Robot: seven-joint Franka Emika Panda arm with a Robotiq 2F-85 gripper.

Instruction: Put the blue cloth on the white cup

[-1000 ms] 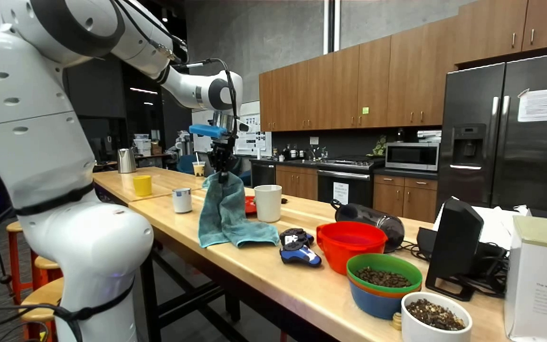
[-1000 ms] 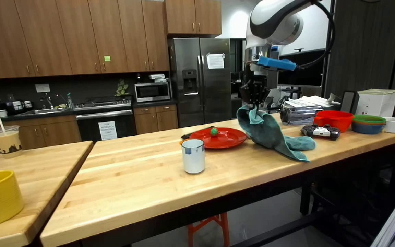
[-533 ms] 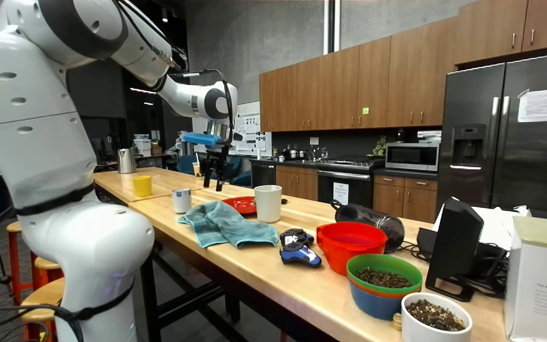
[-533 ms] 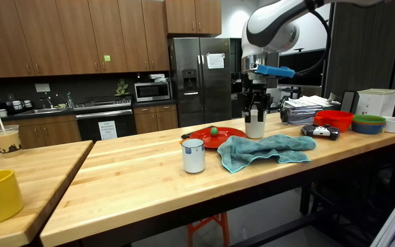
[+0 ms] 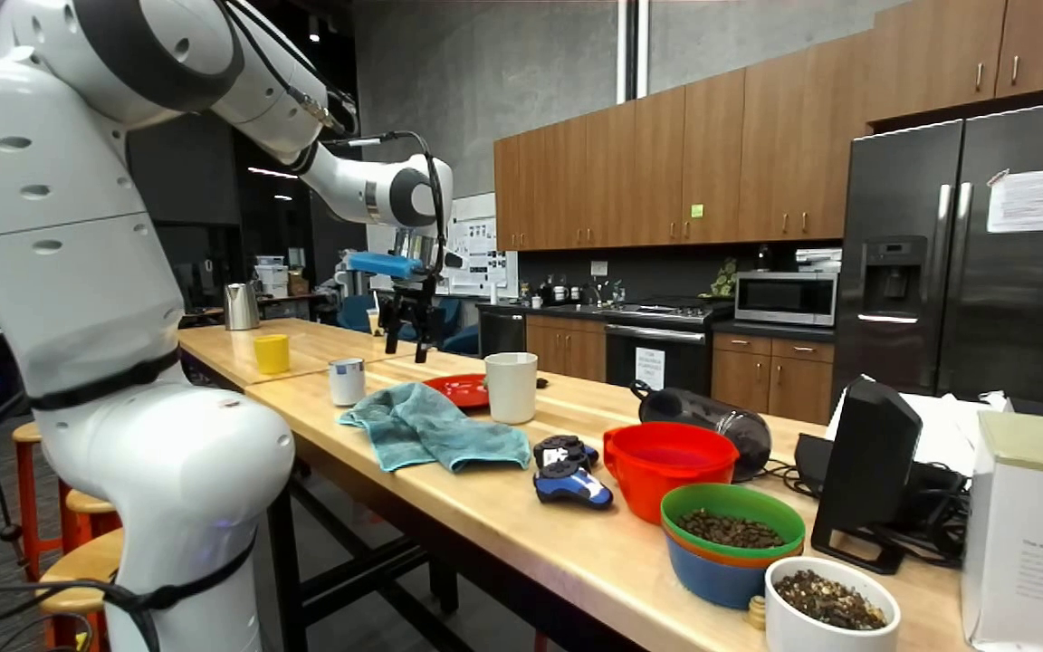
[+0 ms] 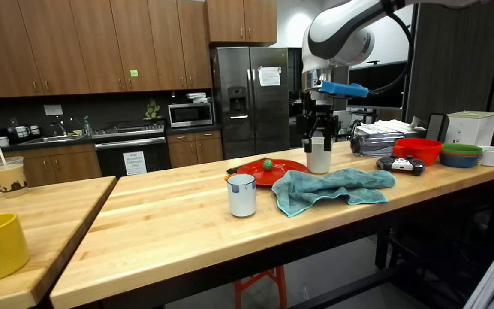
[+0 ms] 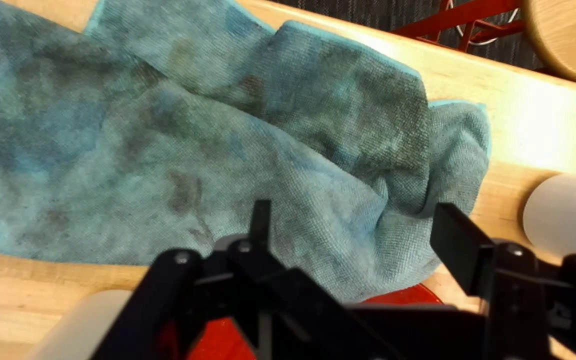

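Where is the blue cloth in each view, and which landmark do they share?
In an exterior view: blue cloth, lower half, left of centre.
In an exterior view: blue cloth, lower half, right of centre.
Wrist view: blue cloth, upper left through centre.
Shared landmark: red plate, bordering it in each.

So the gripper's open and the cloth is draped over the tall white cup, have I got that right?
Not quite: the cloth isn't draped over the tall white cup. It lies rumpled on the table near it, as both exterior views show. The gripper is open, as you said.
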